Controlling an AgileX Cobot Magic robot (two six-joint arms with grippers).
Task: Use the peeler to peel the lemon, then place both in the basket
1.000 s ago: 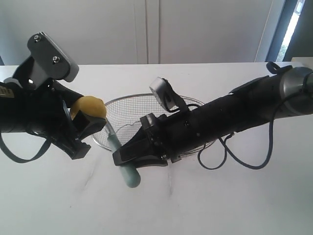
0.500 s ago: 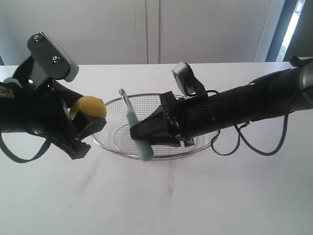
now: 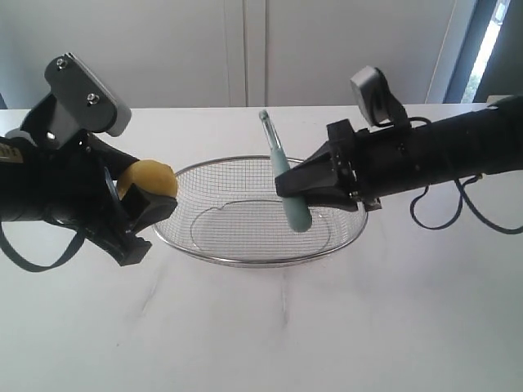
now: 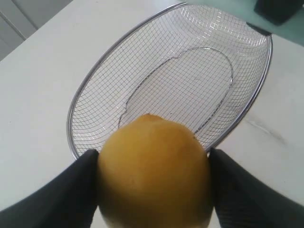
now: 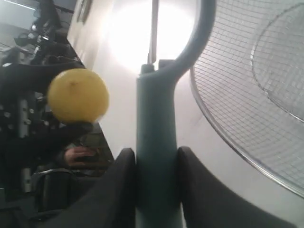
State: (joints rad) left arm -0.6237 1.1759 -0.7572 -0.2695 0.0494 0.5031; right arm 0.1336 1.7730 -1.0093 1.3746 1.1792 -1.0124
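My left gripper point(image 3: 147, 202) is shut on the yellow lemon point(image 3: 149, 179) point(image 4: 154, 173), holding it in the air just left of the silver wire-mesh basket point(image 3: 257, 260) point(image 4: 73, 114). My right gripper point(image 3: 288, 186) point(image 5: 156, 164) is shut on the teal handle of the peeler point(image 3: 286, 181) point(image 5: 156, 142). The peeler hangs above the basket's middle, nearly upright, with its blade end pointing up and away. The lemon point(image 5: 78, 96) also shows in the right wrist view, well apart from the peeler's head.
The basket rests on a white table point(image 3: 270, 335). White cabinet doors point(image 3: 245, 49) stand behind the table's far edge. Cables point(image 3: 458, 216) trail from the right arm over the table at the right.
My right gripper has carried the peeler up and to the right, from well above the table at the basket's front left to above the basket's middle. The left gripper and lemon have stayed put.
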